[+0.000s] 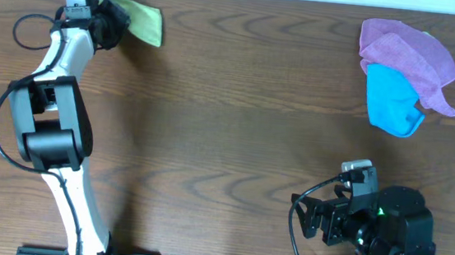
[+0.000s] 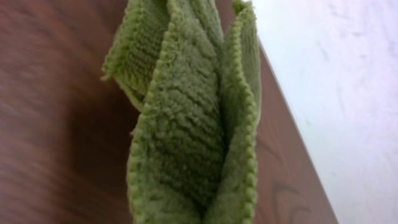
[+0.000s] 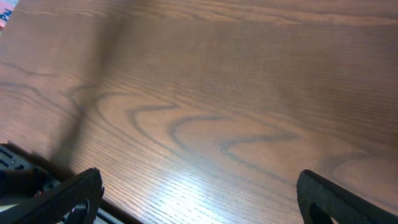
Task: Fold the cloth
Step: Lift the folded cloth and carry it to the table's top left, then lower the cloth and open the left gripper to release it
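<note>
The yellow-green cloth (image 1: 140, 19) hangs bunched over the far left corner of the wooden tabletop (image 1: 228, 119), its folds filling the left wrist view. The left tool (image 1: 111, 20) is clamped on its edge. The right tool (image 3: 199, 200) hangs near the front right, fingers wide apart. A purple cloth (image 1: 407, 54) overlaps a bright blue cloth (image 1: 390, 107) far right.

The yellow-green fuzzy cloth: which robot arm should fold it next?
Left. The left end effector seems to hold the light yellow-green microfibre cloth; the right end effector is open, far away over bare brown wooden table.
</note>
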Action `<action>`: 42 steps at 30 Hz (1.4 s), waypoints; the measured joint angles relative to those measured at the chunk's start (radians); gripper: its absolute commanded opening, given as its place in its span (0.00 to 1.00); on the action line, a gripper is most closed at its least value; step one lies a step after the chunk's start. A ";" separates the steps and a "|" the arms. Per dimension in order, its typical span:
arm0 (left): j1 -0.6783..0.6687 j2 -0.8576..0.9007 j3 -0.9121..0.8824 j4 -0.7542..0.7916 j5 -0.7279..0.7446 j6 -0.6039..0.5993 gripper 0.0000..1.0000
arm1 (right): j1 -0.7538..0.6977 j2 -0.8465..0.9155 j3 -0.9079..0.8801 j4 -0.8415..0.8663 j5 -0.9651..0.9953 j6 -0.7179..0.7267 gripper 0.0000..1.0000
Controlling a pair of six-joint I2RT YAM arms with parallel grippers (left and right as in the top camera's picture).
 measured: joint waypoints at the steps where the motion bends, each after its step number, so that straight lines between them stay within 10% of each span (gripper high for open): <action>1: 0.005 0.000 0.000 -0.006 -0.002 0.007 0.06 | 0.000 0.000 0.000 0.000 0.000 0.000 0.99; 29: 0.066 0.000 0.000 -0.100 0.021 0.126 0.96 | 0.000 0.000 0.000 0.000 0.000 0.000 0.99; 42: 0.076 -0.060 0.000 -0.218 0.077 0.207 0.95 | 0.000 0.000 0.000 0.000 0.000 0.000 0.99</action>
